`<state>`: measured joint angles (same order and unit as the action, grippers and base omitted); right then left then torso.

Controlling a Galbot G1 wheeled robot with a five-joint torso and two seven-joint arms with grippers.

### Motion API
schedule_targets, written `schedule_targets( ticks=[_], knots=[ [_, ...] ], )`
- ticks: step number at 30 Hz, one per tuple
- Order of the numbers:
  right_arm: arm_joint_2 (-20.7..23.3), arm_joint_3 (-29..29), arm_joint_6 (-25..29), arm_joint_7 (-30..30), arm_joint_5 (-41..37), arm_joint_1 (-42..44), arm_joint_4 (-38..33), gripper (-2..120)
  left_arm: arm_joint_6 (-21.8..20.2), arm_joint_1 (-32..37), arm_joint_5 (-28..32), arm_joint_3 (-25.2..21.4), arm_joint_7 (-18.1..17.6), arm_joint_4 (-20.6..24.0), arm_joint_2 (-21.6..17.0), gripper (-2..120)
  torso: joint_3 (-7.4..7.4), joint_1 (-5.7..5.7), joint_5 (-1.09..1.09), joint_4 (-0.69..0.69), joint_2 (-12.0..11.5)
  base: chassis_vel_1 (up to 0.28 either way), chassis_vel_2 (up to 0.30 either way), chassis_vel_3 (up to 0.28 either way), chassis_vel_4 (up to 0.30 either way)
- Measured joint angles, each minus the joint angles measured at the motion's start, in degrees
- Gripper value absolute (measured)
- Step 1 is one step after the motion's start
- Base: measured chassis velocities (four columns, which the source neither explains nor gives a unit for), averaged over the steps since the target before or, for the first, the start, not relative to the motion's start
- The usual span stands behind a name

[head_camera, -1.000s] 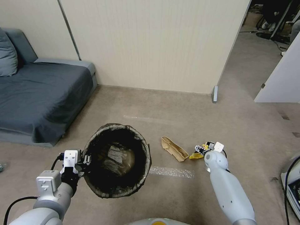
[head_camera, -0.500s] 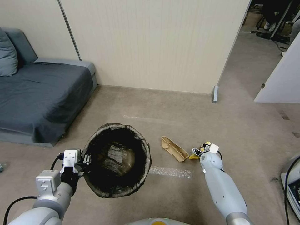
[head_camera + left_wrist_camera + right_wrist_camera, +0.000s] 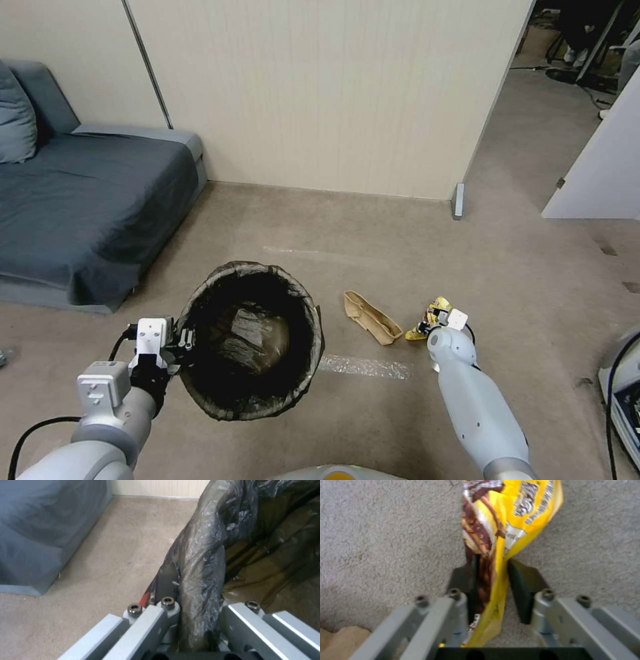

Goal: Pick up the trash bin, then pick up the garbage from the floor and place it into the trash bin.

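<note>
— Down by the carpeted floor [image 3: 413,267], what is each arm doing with its load?

— On the robot's left, the left tool [image 3: 196,620] is pressed together on the rim of the trash bin [image 3: 252,340], pinching the dark bag liner [image 3: 200,562] against the bin wall. That hold keeps the bin off the floor with its mouth facing up, presumably so litter can be dropped in from above.

— And the right side?

— The right tool [image 3: 493,587] reaches low to the floor and pinches the yellow wrapper [image 3: 506,517] between its dark pads [image 3: 523,585]. The wrapper runs lengthwise through the grip, its far end lying on the carpet beyond the fingertips.

— Where does that put the wrapper relative to the bin?

— Well apart, off to the bin's right. The flattened tan carton [image 3: 371,317] lies on the floor between them, just beside the wrapper, untouched. Judging by this, the wrapper is gripped but not yet carried over.
</note>
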<state>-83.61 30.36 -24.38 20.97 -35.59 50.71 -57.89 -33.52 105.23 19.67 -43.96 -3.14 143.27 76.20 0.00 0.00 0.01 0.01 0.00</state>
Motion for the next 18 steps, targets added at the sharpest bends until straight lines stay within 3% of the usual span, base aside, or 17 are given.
schedule_targets(
  ticks=[6,11,14,18],
  knots=[
    [0.02,0.54,0.46,-0.55,0.65,0.49,-0.49,1,0.00,0.11,-0.04,0.28,0.03,-0.03,0.10,1,0.00,0.00,-0.01,-0.01,0.00,0.000,0.000,0.000,0.000],
    [0.51,0.77,1.25,-0.84,1.74,0.66,-1.51,0,0.00,0.24,-0.02,0.00,0.03,-0.03,0.09,1,0.00,0.00,-0.01,-0.01,0.00,0.000,0.000,0.000,0.000],
    [1.17,1.03,1.89,-1.26,2.50,1.17,-4.81,0,0.00,0.30,0.02,-0.13,0.01,-0.03,-0.01,1,0.00,0.00,0.00,-0.01,0.00,0.000,0.000,0.000,0.000],
    [3.83,0.66,1.27,-1.84,1.61,3.55,-16.27,0,-0.01,0.38,0.06,-0.06,-0.01,-0.03,-0.07,1,0.00,0.00,-0.03,-0.01,0.00,0.000,0.000,0.000,0.000]
  ],
)
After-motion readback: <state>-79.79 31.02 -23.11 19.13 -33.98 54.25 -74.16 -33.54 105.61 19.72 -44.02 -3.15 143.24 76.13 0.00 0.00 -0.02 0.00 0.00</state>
